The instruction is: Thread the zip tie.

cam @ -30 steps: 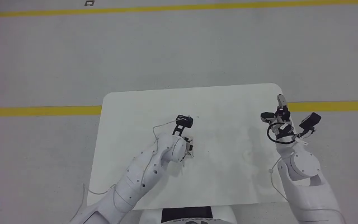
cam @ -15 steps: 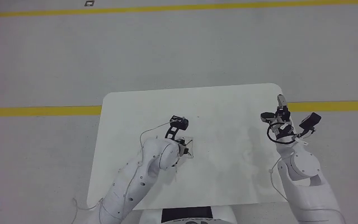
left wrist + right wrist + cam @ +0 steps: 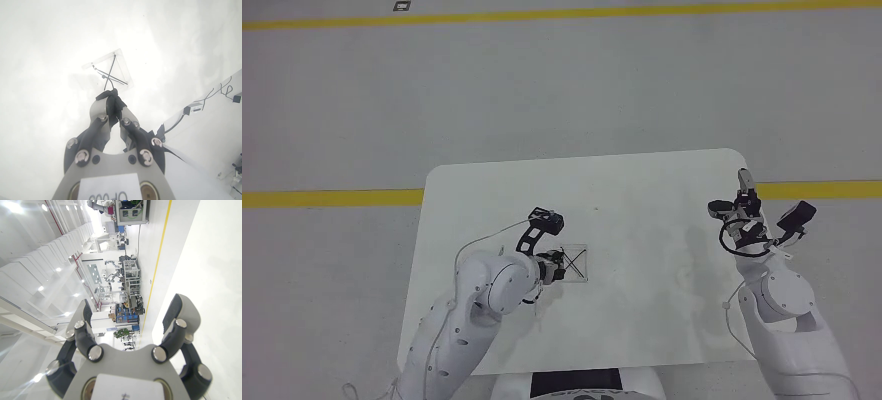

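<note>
Left gripper (image 3: 112, 94): jaws closed, apparently pinching the free tail of the zip tie (image 3: 110, 73), probably so the tail can be steered toward its head. The tie lies on a clear plate (image 3: 123, 65), crossed over a second tie (image 3: 115, 80) to form an X; the plate seems to anchor both ties so they stay put during threading. Right gripper (image 3: 132, 306): jaws spread, holding nothing, parked over the right edge of the table (image 3: 642, 190), well apart from the work. The table is white, and a yellow line (image 3: 342, 197) crosses the floor. Beyond are equipment racks (image 3: 130, 275).
</note>
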`<state>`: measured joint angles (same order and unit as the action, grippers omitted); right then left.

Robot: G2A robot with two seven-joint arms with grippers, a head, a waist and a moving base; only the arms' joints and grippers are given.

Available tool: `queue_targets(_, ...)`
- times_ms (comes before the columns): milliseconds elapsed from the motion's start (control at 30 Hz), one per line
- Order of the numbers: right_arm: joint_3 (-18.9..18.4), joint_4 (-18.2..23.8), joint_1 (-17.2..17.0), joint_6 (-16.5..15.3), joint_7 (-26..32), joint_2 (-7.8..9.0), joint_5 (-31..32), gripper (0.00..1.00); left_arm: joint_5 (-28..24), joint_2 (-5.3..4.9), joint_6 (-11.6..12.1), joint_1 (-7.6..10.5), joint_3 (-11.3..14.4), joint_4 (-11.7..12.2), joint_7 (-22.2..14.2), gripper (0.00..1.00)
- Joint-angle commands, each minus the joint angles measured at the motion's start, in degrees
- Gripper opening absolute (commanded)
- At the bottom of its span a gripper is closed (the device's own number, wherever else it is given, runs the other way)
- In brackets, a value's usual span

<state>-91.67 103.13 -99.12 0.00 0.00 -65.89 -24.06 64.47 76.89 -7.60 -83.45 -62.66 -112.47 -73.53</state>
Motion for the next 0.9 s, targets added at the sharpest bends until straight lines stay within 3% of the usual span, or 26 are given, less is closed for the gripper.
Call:
queue_targets(0, 0.0, 0.0, 0.0, 0.0, 0.0, 0.0, 0.0, 1.0, 0.0, 0.01, 0.0, 0.01, 0.0, 0.0, 0.0, 0.0)
queue_targets(167, 0.0, 0.0, 0.0, 0.0, 0.0, 0.0, 0.0, 1.0, -0.4, 0.02, 0.0, -0.08, 0.0, 0.2, 0.4, 0.0)
queue_targets(333, 0.0, 0.0, 0.0, 0.0, 0.0, 0.0, 0.0, 1.0, -7.9, -0.31, 3.0, 0.49, -2.3, 3.3, 2.6, 0.0)
queue_targets(567, 0.0, 0.0, 0.0, 0.0, 0.0, 0.0, 0.0, 1.0, -20.3, -1.61, 13.1, 1.08, -8.3, 6.8, 1.7, 0.0)
queue_targets(733, 0.0, 0.0, 0.0, 0.0, 0.0, 0.0, 0.0, 1.0, -31.1, -2.59, 21.5, 1.75, -11.8, 12.0, 1.0, 0.0)
queue_targets(867, 0.0, 0.0, 0.0, 0.0, 0.0, 0.0, 0.0, 1.0, -40.0, -3.22, 27.1, 3.53, -12.2, 16.7, -1.6, 0.0)
